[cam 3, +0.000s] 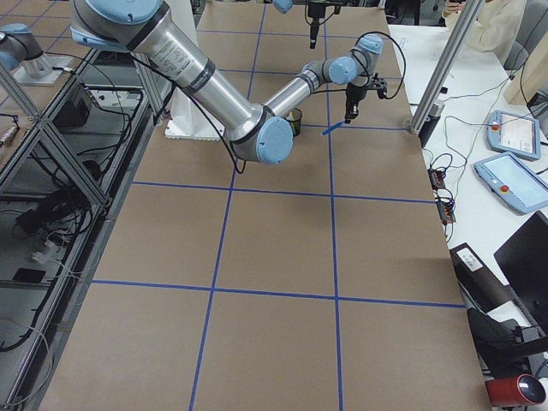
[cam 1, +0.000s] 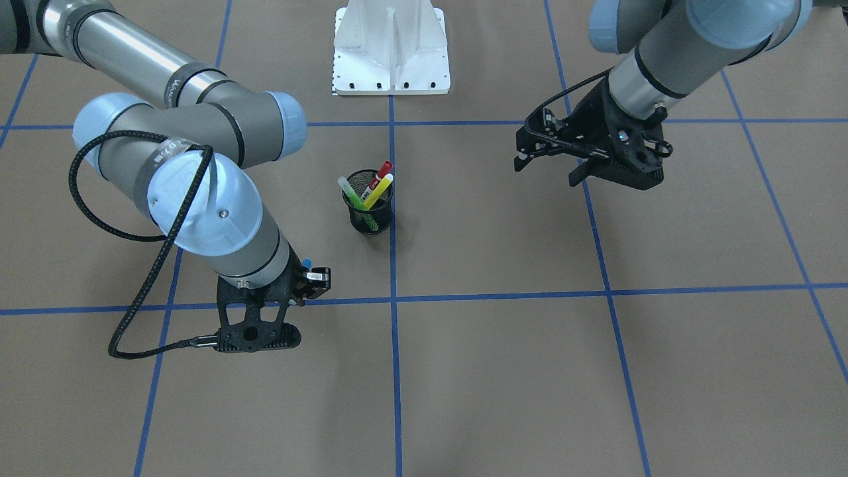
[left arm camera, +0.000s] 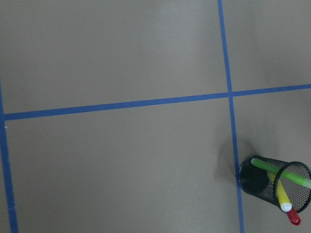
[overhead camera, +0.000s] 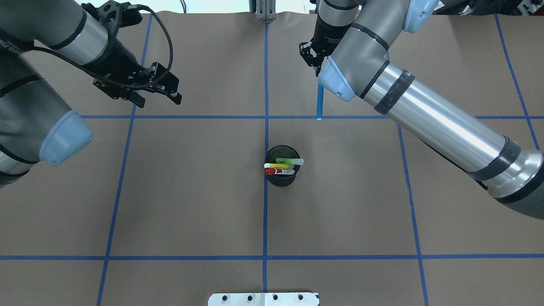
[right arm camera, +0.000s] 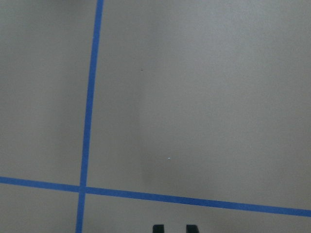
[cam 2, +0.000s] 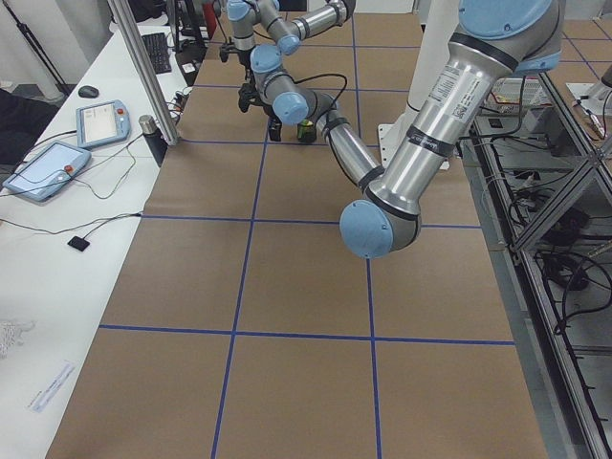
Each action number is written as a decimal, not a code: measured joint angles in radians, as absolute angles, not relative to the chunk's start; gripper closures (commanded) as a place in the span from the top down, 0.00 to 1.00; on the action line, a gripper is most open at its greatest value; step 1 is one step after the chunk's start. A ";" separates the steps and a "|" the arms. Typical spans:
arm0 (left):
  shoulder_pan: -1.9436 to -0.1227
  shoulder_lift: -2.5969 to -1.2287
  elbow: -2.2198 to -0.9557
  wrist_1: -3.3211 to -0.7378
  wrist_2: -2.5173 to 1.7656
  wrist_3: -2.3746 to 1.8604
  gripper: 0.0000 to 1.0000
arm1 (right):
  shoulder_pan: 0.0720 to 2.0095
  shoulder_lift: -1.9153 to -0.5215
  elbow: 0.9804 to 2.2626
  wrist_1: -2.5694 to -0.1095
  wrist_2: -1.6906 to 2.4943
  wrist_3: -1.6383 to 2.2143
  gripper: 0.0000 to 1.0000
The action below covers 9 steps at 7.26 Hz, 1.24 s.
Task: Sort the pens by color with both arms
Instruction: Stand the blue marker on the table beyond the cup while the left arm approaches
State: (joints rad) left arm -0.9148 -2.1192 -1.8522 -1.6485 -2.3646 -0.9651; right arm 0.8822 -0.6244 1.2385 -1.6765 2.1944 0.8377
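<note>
Over the far right stretch of tabletop (overhead camera: 191,191), clamping the blue pen (overhead camera: 319,102) by its upper end in the right gripper (overhead camera: 313,63), slanted down toward a tape line (overhead camera: 212,117); cannot tell whether touching down. Hovering with the left gripper (overhead camera: 159,101) spread wide and empty, well apart from the black wire-mesh cup (overhead camera: 281,182). Judging by this, barely begun: out of the cup with one colour, not yet laid down. Remaining to fetch from the cup: green pen (overhead camera: 290,161), yellow pen (overhead camera: 280,166), red-capped white pen (overhead camera: 278,171). Then grouping by colour.

Blue pen (overhead camera: 319,104) top behind R arm (overhead camera: 425,112)
</note>
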 measured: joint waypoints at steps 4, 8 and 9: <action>-0.876 -2.189 -1.806 -1.650 -2.334 -1.020 1.00 | 0.801 -0.618 1.171 -1.622 2.200 0.953 0.23; -0.868 -2.196 -1.799 -1.653 -2.333 -1.017 1.00 | 0.791 -0.621 1.168 -1.544 2.163 0.984 0.99; -0.855 -2.198 -1.798 -1.657 -2.332 -1.016 1.00 | 0.799 -0.622 1.184 -1.535 2.150 0.970 0.99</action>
